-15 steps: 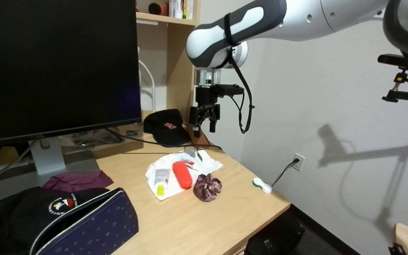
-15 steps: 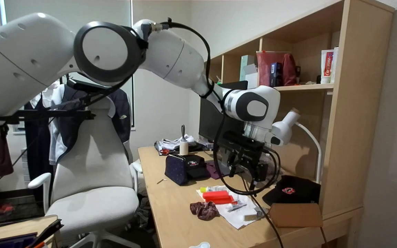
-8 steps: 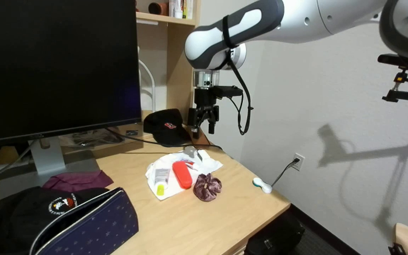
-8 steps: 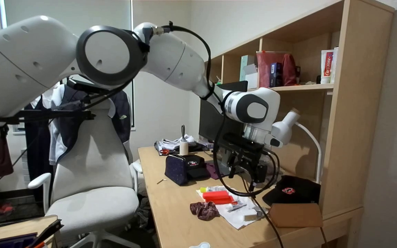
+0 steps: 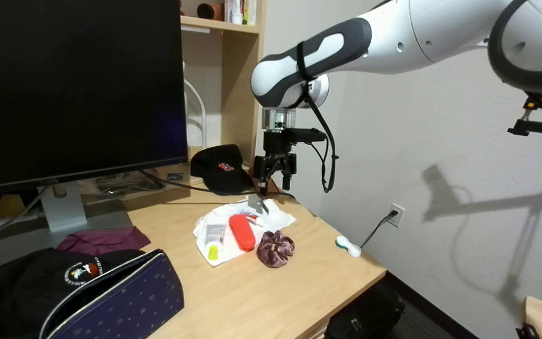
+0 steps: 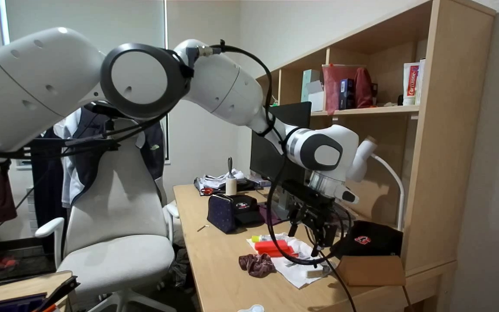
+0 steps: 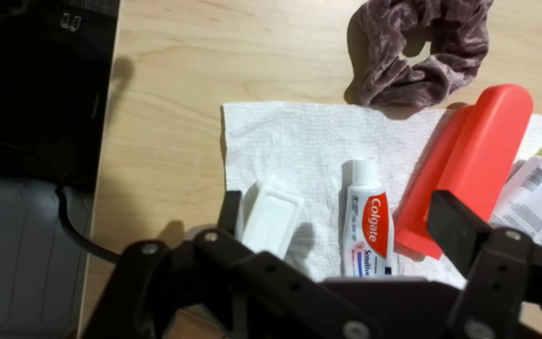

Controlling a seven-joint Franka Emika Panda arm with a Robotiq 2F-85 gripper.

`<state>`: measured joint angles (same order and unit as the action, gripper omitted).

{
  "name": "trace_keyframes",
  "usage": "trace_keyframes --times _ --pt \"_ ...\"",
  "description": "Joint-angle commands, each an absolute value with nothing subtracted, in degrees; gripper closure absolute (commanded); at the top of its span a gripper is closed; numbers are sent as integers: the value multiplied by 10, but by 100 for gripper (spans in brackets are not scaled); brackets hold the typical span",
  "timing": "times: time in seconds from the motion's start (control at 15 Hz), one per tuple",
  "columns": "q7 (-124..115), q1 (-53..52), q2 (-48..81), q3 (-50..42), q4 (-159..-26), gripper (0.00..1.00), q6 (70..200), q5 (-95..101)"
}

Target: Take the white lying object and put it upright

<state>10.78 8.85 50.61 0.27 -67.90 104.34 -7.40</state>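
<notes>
A small white box (image 7: 271,221) lies flat on a white paper towel (image 7: 290,136) in the wrist view, its lower end hidden by the gripper. It is also in both exterior views, as a small pale block (image 6: 314,274) near the towel's edge. A white Colgate tube (image 7: 367,226) lies beside it. My gripper (image 7: 344,219) is open and empty; its left finger appears beside the box, its right finger over the red case. In both exterior views the gripper (image 5: 274,186) (image 6: 304,242) hangs above the towel, fingers pointing down, apart from the objects.
A red case (image 7: 473,165), a yellow-capped tube (image 7: 532,197) and a purple scrunchie (image 7: 426,52) lie near. A black cable (image 5: 233,193) crosses behind the towel. A black cap (image 5: 221,169) and a brown box (image 6: 371,271) stand at the back. The table edge (image 7: 106,122) is close.
The arm and gripper have moved down toward the towel. The fingers stay open. The objects on the table have not moved.
</notes>
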Motion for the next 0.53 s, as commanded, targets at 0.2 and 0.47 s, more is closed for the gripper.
trace_keyframes --times 0.2,0.47 --pt "80 110 542 11 -659 0 1049 -112" --pt "65 101 573 6 -634 0 1040 -101"
